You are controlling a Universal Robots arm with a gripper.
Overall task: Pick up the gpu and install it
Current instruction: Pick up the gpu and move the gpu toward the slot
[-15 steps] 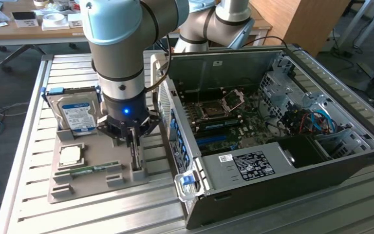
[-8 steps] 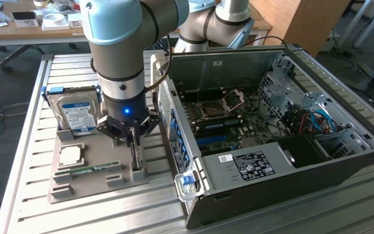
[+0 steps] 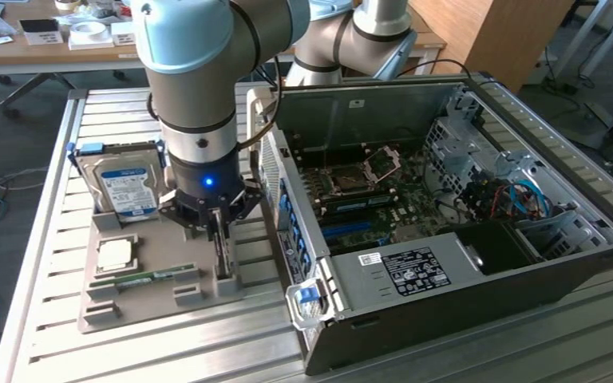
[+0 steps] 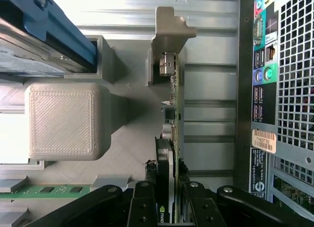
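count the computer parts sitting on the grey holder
4: hard drive at the back, cpu in the middle, memory stick in front, gpu upright by the case.

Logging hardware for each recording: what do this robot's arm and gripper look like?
The arm is a thick silver-grey tube with pale blue joint caps and a black wrist section carrying a glowing blue light. The gripper is black, with jointed fingers pinned by round silver fasteners.
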